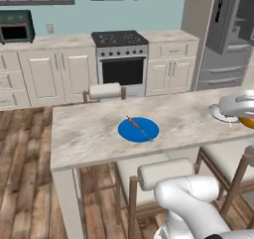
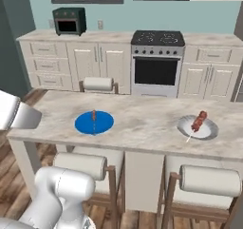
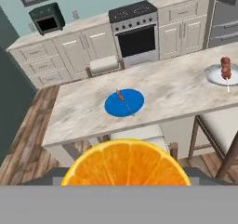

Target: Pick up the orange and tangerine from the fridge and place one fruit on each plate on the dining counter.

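Beige marbled dining counter [image 3: 176, 90] beyond — jaws hold a halved, bright-fleshed orange [image 3: 125, 165].

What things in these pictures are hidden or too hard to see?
- Gripper fingers: hand view, hidden behind the orange fruit.
- Pale plate: left base view, partly covered by the robot's hand; the picture's edge cuts the hand off.
- Food on the blue plate: too small to name.
- Fridge inside: too blurred; a second fruit cannot be made out.
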